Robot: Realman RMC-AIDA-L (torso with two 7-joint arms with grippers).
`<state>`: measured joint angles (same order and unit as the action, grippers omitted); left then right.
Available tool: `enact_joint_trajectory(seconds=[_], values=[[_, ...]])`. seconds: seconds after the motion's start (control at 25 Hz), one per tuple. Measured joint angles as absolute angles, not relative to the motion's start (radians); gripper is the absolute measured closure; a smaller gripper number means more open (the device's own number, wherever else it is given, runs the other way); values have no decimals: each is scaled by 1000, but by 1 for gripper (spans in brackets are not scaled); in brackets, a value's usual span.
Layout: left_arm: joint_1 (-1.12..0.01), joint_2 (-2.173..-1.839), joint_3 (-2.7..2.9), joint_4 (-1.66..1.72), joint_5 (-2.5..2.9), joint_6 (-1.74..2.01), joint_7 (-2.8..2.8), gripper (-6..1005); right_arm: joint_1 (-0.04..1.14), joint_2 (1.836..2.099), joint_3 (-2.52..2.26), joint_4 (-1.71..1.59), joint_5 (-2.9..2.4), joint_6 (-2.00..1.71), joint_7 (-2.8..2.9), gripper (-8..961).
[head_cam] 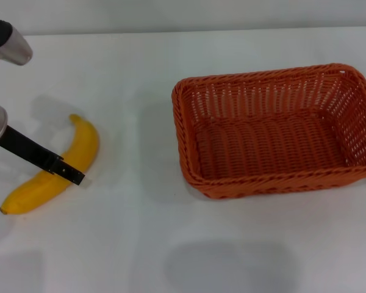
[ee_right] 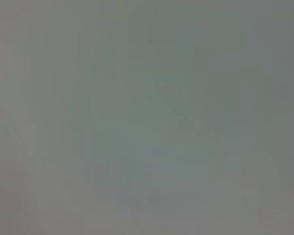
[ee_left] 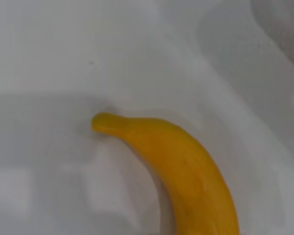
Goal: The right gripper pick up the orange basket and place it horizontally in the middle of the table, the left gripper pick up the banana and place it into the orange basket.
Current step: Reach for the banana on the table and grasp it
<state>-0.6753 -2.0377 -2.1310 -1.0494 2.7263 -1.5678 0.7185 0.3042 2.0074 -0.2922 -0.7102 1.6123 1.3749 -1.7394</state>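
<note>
The yellow banana (head_cam: 82,146) lies on the white table (head_cam: 134,244) at the left, its curve bowed toward the basket. My left gripper (head_cam: 72,176) reaches in from the left edge and sits low over the banana's middle. The left wrist view shows the banana (ee_left: 186,166) close up, with its stem end resting on the table. The orange basket (head_cam: 262,76) stands upright and empty at the right of centre, its long side running left to right. The right gripper is out of view, and the right wrist view shows only a plain grey surface.
A grey part of the left arm (head_cam: 9,46) hangs at the top left corner. Bare tabletop lies between the banana and the basket, and along the front.
</note>
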Motion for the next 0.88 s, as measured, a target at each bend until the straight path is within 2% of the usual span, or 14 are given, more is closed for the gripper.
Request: enact_joint_trajectory(seconds=[0.2, 0.8, 0.88], values=[[-666, -2038, -2140, -1049, 2723, -1533, 714, 124, 300, 2006, -287, -710, 1612, 1367, -1739, 627], [-684, -2037, -2141, -1033, 2719, -1513, 698, 473, 303, 2005, -291, -715, 1612, 1362, -1725, 626], [-684, -2037, -2141, -1070, 2717, -1529, 695, 488, 303, 2005, -290, -716, 1612, 1363, -1724, 627]])
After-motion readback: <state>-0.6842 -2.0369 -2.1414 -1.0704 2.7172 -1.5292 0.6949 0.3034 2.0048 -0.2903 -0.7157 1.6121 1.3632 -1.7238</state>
